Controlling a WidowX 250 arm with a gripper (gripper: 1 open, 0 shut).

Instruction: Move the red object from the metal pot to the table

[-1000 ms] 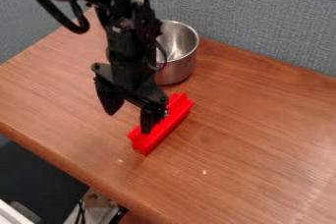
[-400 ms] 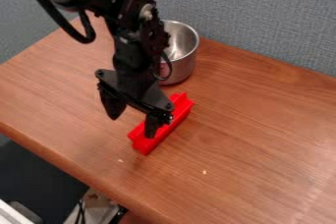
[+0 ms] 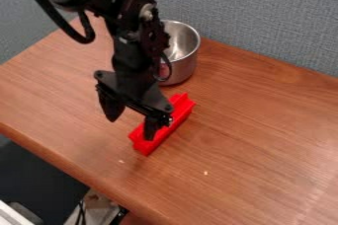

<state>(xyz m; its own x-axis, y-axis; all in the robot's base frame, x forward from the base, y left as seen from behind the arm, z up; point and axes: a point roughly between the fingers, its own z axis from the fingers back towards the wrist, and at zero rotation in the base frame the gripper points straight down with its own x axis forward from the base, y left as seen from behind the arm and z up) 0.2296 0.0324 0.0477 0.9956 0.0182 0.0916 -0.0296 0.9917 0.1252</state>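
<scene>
On the brown wooden table, beside the shiny steel pot, my black gripper stands wide open, holding nothing, straddling the bright red bar-shaped block; lifting crookedly could drag it.

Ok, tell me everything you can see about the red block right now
The red object is a bright red bar-shaped block with flat faces and square edges, plastic-looking. It lies flat on the brown wooden table, outside and in front of the metal pot, running diagonally from near left to far right. The open gripper points down over its middle, one finger on either side, hiding part of it. Whether the fingers touch it is unclear.
</scene>
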